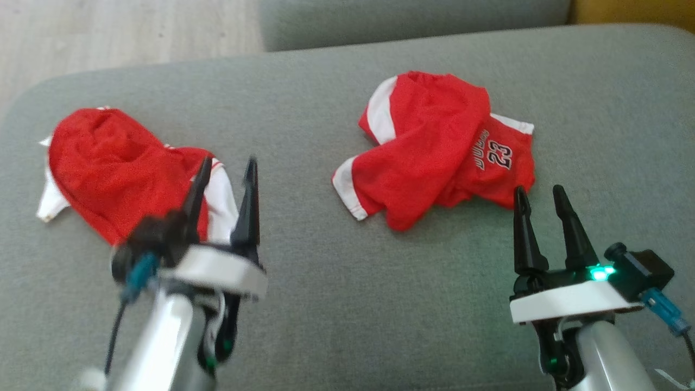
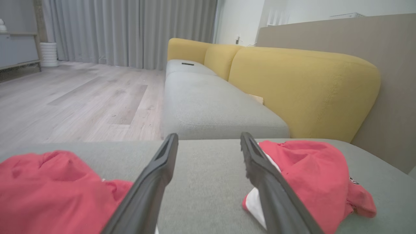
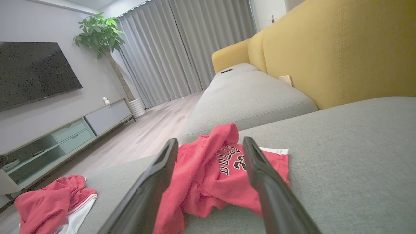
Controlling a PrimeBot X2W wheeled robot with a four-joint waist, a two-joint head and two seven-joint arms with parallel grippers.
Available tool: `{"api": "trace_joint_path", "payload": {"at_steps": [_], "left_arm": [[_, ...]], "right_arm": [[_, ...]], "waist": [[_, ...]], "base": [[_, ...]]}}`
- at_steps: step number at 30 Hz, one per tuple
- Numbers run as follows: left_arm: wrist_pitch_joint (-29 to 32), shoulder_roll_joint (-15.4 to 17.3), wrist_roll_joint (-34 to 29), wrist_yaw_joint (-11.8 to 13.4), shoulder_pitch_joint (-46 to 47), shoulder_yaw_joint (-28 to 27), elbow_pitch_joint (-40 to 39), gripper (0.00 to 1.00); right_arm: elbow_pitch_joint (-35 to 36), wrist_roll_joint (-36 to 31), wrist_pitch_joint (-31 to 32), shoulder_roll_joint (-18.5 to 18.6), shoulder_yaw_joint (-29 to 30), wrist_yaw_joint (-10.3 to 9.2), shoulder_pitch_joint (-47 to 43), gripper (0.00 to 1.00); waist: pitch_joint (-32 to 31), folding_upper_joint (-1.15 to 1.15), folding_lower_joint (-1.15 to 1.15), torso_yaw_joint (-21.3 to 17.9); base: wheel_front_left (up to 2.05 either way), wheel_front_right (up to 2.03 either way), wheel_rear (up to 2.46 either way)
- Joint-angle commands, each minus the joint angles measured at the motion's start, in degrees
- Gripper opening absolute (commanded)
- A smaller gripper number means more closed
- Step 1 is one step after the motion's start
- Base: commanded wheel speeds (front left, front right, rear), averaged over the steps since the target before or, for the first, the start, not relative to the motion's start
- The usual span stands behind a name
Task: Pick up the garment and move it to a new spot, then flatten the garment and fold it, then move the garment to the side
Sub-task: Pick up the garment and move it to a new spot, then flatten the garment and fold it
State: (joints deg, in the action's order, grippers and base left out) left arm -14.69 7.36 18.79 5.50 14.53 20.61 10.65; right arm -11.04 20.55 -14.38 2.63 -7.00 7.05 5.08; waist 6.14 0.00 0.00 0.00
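Garment [image 1: 108, 168], red, crumpled on grey sofa cushion [image 1: 336, 304]; left gripper [image 1: 228, 161] at its edge, jaws wide, empty. Right gripper [image 1: 539, 189] wide, empty, near second red jersey [image 1: 429, 146].

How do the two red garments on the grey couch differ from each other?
The right garment shows lettering and the number 23; the left garment shows no print. The left garment is bunched into a rounded heap; the right garment is crumpled but spreads wider, with white-banded edges showing. Both are red with white trim and lie unfolded on the grey cushion.
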Motion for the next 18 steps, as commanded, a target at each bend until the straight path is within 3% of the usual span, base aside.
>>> {"api": "trace_joint_path", "payload": {"at_steps": [1, 10, 18], "left_arm": [[-0.29, -0.17, -0.49, -0.11, 0.12, -2.91, -2.91, 1.00], [-0.30, -3.89, -3.91, -1.93, -9.01, -5.85, -7.70, 1.00], [-0.30, -4.44, -3.55, -2.12, -10.13, -6.76, -9.00, 1.00]], "right_arm": [[1.81, -0.40, -0.62, 0.25, -1.25, 0.44, 0.37, 1.00], [1.60, -0.37, -0.62, 0.25, -1.88, 0.44, -0.92, 1.00], [1.76, -0.73, -0.62, 0.25, -1.96, 0.44, -1.40, 1.00]], "waist": [[-1.33, 0.00, 0.00, 1.24], [-3.09, 0.00, 0.00, 1.30], [-2.99, 0.00, 0.00, 1.30]], "base": [[0.00, 0.00, 0.00], [0.00, 0.00, 0.00], [0.00, 0.00, 0.00]]}}
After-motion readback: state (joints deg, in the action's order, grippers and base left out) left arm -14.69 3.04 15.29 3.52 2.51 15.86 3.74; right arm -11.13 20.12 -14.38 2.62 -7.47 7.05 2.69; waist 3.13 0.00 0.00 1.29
